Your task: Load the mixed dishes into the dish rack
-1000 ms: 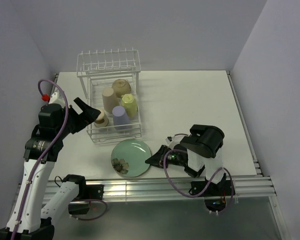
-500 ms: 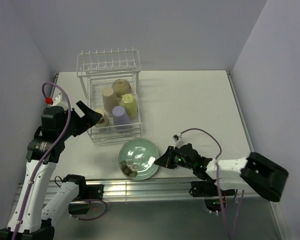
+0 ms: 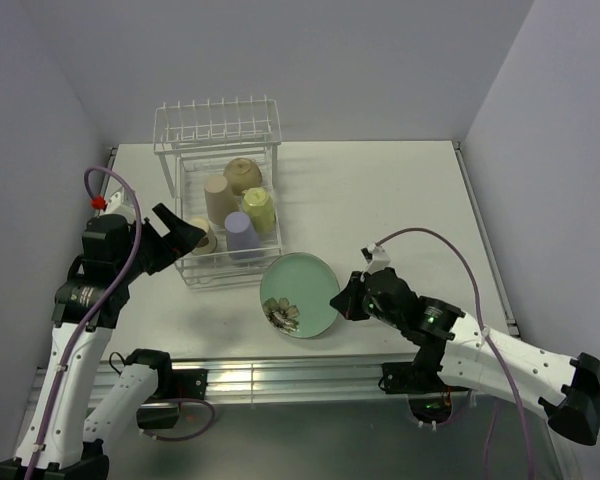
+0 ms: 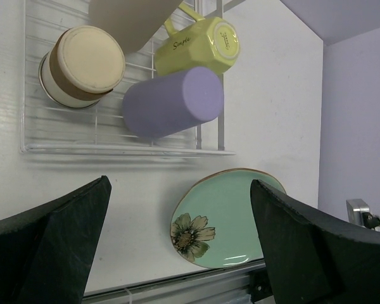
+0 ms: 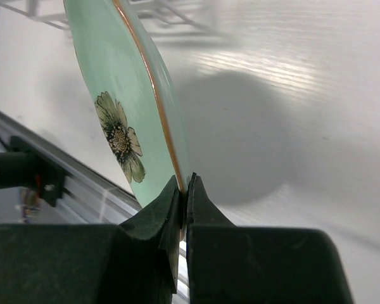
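My right gripper (image 3: 342, 298) is shut on the rim of the mint-green flower plate (image 3: 300, 295) and holds it tilted on edge just off the table, in front of the white wire dish rack (image 3: 230, 280). The right wrist view shows the jaws (image 5: 185, 190) pinching the plate (image 5: 123, 107). In the rack lie the tan cup (image 3: 218, 198), lavender cup (image 3: 241, 235), yellow-green mug (image 3: 259, 210), cream bowl (image 3: 242, 175) and a small brown-banded cup (image 3: 202, 238). My left gripper (image 3: 185, 235) is open and empty above the rack's left front; its view shows the plate (image 4: 231, 215) below.
The rack's raised row of prongs (image 3: 218, 125) stands at the far end by the back wall. The metal rail (image 3: 310, 375) runs along the table's near edge just below the plate. Walls close in on the left, back and right.
My right arm has reached out, lifted the plate off the table, tilted it up on edge and carried it right and toward the rack. The left arm has barely moved.
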### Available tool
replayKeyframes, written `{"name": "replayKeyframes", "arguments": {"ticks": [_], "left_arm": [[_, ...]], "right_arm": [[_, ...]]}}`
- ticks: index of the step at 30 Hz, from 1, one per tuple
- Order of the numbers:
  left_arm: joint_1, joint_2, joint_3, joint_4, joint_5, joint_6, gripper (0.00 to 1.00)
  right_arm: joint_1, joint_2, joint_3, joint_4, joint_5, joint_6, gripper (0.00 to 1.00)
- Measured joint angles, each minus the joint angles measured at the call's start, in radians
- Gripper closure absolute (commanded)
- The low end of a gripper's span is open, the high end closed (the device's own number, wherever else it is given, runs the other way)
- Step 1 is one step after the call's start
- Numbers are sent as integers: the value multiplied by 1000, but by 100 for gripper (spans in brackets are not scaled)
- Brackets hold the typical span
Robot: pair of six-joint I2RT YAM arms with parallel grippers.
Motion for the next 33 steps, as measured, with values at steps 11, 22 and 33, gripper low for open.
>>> {"name": "replayKeyframes", "arguments": {"ticks": [11, 22, 33], "left_arm": [[0, -16, 0, -2, -2, 0, 2], [0, -34, 0, -31, -63, 0, 2], [0, -91, -21, -47, -119, -9, 4]], "right_arm": [[21, -28, 267, -339, 120, -89, 100], [42, 72, 618, -429, 283, -184, 100], [61, 364, 867, -277, 539, -352, 100]]}}
